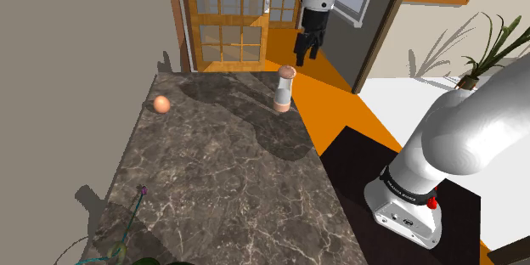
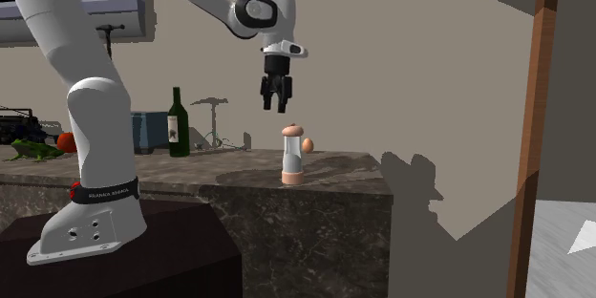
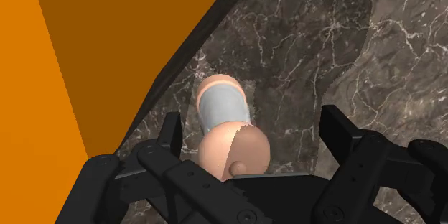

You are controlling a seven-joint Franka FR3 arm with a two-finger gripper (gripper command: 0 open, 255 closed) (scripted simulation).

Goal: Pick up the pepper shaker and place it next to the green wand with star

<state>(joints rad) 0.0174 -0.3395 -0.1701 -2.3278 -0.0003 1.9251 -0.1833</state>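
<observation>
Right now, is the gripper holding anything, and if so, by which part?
Nothing is held. The gripper hangs open in the air above the pepper shaker, which stands upright on the dark stone counter, clear of both fingers.

For the shoulder view, high beside and a little behind the stand [image 1: 352, 178], looking down along the marble counter [image 1: 212, 170] toward a glazed wooden door [image 1: 229, 17]. For the second exterior view, low and near the arm's base [image 2: 91, 224], facing level across the counter's end toward a plain wall [image 2: 430, 86]. For the wrist view, close above the shaker [image 3: 222, 104], aimed steeply down past the counter's edge to orange floor [image 3: 43, 57]. Shared by all three: shaker and counter corner.
</observation>
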